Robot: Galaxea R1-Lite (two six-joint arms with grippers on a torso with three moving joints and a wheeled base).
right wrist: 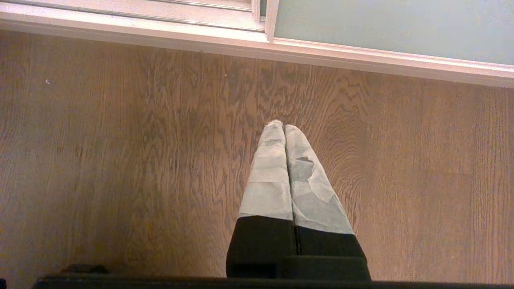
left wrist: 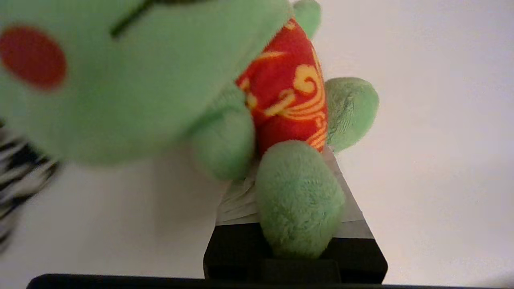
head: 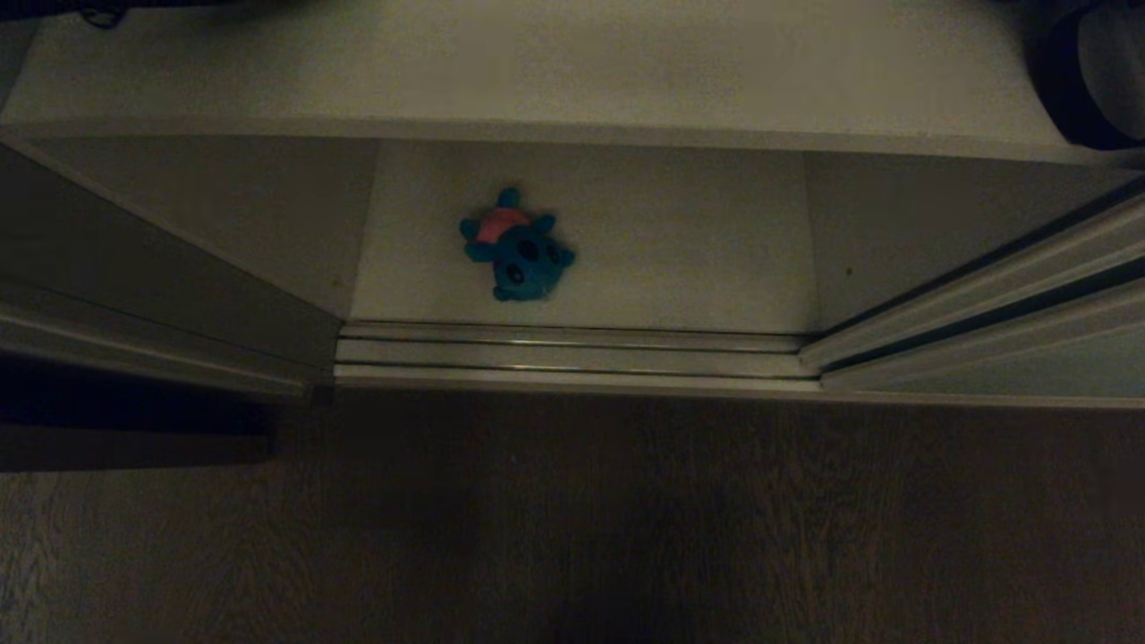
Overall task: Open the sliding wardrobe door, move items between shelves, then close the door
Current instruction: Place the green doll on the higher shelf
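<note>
A green plush toy with a red spot and a red-and-gold belly fills the left wrist view. My left gripper is shut on it, and one plush leg lies along the taped fingers. A white shelf board spreads out behind it. The blue plush toy with a pink-orange patch lies on the lower white shelf, under the edge of the upper shelf. The pale grey-green sliding door stands slid aside to the right. My right gripper hangs shut and empty over the floor. Neither arm shows in the head view.
A black-and-white houndstooth cushion lies beside the green toy. A black bag sits at the right end of the upper shelf. The door tracks run along the wardrobe's front edge. Brown wooden floor lies before them.
</note>
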